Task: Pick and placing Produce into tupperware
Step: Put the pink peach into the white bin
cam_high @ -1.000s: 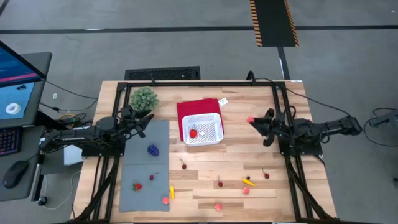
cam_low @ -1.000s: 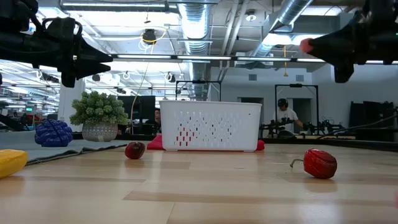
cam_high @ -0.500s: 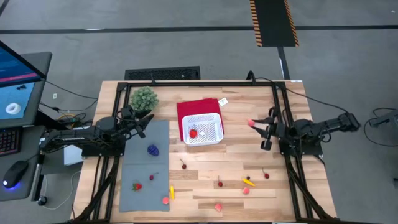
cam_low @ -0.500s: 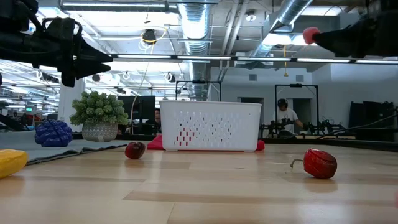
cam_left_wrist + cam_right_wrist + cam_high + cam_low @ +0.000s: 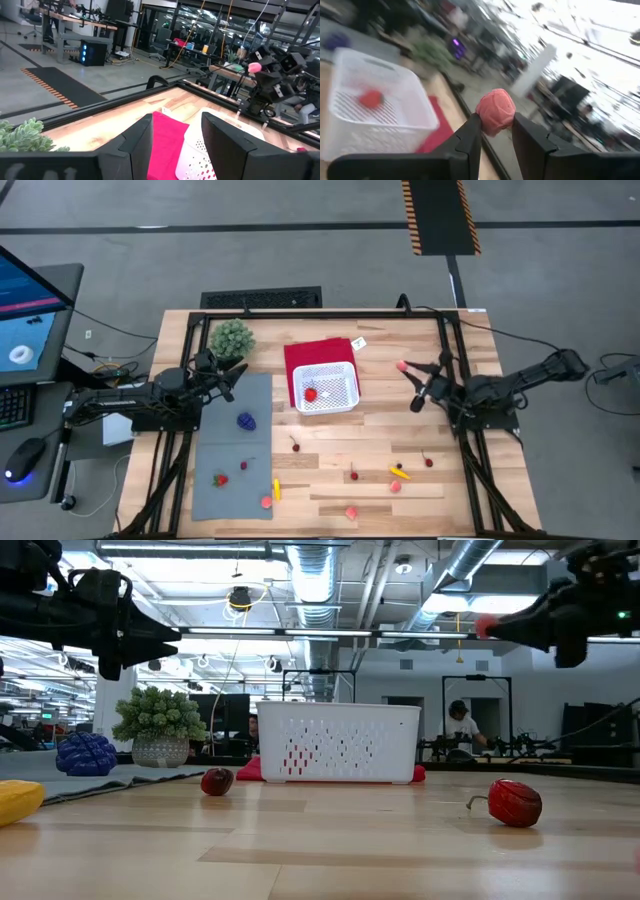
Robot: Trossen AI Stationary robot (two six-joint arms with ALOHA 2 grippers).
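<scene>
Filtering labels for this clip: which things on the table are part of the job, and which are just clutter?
Job:
- pink fruit held in the right gripper
- white basket with a red piece inside
- purple fruit
- yellow piece

Clutter:
- green plant
- red cloth
- grey mat
- left gripper, waiting over the mat's edge

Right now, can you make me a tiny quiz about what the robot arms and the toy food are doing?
1. True or false: the right end effector holds a pink fruit.
2. What already lies in the basket? A) a red fruit B) a purple fruit C) nothing
3. Fill in: the purple fruit lies on the grey ____.

Key:
1. True. It is pinched between the fingers, up in the air to the right of the basket.
2. A. One red fruit is inside.
3. Mat. The left end effector waits open by the mat's far edge, near the plant.
</scene>
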